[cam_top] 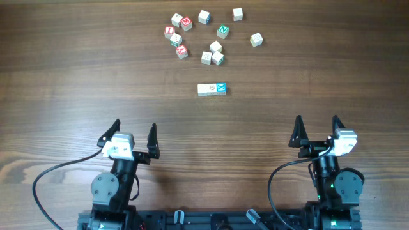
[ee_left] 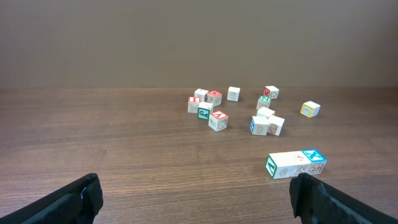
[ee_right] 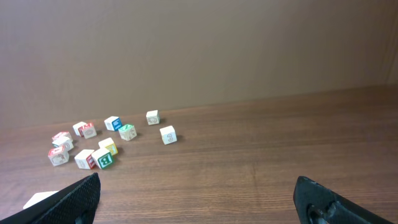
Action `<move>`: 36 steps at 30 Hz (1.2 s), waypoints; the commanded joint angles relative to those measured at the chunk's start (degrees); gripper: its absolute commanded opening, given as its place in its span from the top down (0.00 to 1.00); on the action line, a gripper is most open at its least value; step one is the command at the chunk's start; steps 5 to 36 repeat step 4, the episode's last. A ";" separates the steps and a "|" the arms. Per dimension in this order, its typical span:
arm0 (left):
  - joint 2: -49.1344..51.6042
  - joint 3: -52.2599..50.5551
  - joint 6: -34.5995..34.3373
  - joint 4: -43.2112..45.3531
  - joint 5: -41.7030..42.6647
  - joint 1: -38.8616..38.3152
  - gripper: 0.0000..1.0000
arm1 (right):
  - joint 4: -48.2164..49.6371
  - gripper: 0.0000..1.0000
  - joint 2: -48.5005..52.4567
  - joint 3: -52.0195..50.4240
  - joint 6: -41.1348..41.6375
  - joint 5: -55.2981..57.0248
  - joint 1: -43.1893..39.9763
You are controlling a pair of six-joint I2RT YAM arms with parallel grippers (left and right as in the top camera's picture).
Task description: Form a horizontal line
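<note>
Wood-grain table (cam_top: 64, 76), plain brown wall (ee_left: 199, 37) behind it in both wrist views.

- Row of three cubes (cam_top: 211, 89) sits about mid-table, running left-right, cubes touching. Two are pale; the cyan cube (cam_top: 221, 89) is at the end toward the robot's right.
- Loose cubes (cam_top: 216, 46) are scattered beyond the row on the far side. The nearest ones are close but not touching it. Red and green letters show on some; the rest are too small to read.
- Left gripper (cam_top: 135, 125): fingers spread wide, nothing between them, raised near the front edge. The row is ahead of it and off to its right, well apart. In the left wrist view the row lies just above the tip of the right-hand finger, outside the finger gap's centre.
- Right gripper (cam_top: 316, 119): fingers also spread, holding nothing, near the front edge. The row is ahead and off to its left, well apart, a bit farther off than from the left gripper. In the right wrist view only a pale corner of the row shows at the lower left, next to the left-hand finger.
- Laterally the row lies between the two grippers, and neither touches any cube.
</note>
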 commanded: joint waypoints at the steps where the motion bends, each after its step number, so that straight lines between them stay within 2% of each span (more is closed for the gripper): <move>1: -0.57 -0.07 0.92 -0.52 0.68 -0.20 0.00 | 0.17 0.00 -0.61 -0.04 -0.28 -0.26 -0.39; 36: -0.57 -0.07 0.92 -0.52 0.68 -0.20 0.00 | 0.17 0.00 -0.61 -0.04 -0.31 -0.26 -0.39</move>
